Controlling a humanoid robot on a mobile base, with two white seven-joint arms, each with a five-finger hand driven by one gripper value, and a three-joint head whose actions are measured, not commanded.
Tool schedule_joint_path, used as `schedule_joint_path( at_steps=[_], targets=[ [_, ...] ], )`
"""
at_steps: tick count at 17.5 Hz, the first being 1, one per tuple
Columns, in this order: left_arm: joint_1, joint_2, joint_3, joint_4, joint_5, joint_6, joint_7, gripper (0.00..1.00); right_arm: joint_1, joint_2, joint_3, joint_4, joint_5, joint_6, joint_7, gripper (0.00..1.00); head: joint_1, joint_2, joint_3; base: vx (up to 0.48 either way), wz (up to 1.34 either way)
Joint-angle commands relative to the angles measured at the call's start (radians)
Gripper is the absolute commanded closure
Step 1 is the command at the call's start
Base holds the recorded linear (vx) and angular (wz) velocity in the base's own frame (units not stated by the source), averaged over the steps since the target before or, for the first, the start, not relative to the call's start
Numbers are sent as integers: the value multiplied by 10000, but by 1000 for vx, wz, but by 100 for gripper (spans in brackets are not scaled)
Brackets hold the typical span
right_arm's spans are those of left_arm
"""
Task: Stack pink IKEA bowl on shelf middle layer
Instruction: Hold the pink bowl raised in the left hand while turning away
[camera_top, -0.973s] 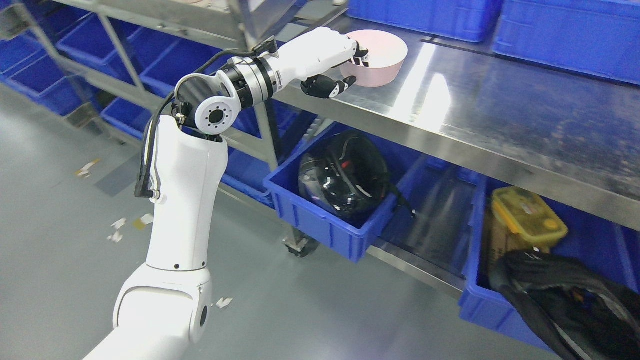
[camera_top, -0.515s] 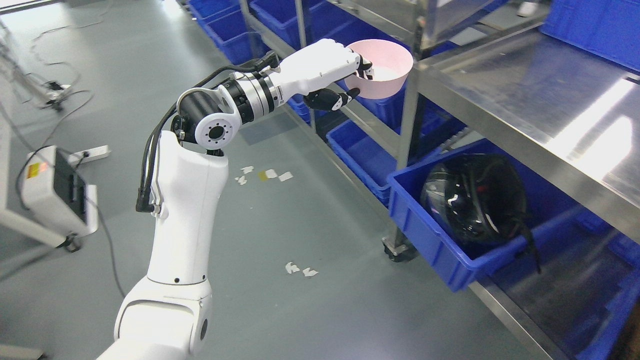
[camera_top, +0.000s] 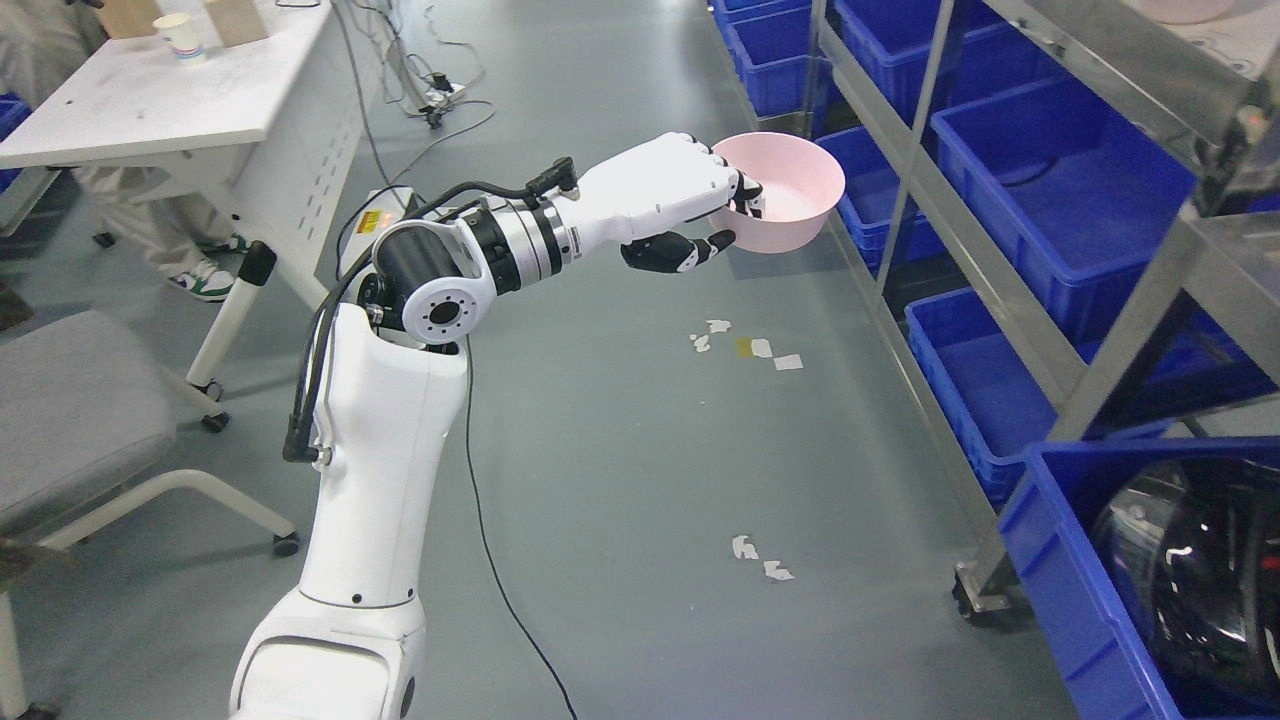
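View swung left; bowl (camera_top: 785, 190) now off the shelf (camera_top: 1010, 330), over floor.
Left hand (camera_top: 690, 205) fingers pinch its rim; placing pending.

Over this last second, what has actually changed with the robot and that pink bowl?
Mostly the view swung left: the steel shelf top the pink bowl sat over a second ago is gone from sight, and the bowl now hangs over the grey floor beside the shelf rack. A white table and chair came into view. Unchanged: the left hand keeps gripping the bowl's rim, arm posture alike.
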Motion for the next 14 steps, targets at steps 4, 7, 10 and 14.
schedule_joint_path(
  at_steps=[4,7,10,14],
  targets=[
    [141,175,-154,-334,118,-2,-3,92,228,-175,1,-175,0,-2,-1,0,0,0,0,119,518],
    [141,175,-154,-350,164,-17,-3,92,228,-175,1,-175,0,-2,-1,0,0,1,0,168,451],
    [141,175,-154,-350,241,-17,-3,92,228,-175,1,-175,0,-2,-1,0,0,1,0,281,144],
    [141,175,-139,-350,256,-17,12,92,228,-175,1,-175,0,-2,-1,0,0,1,0,341,3]
  ],
)
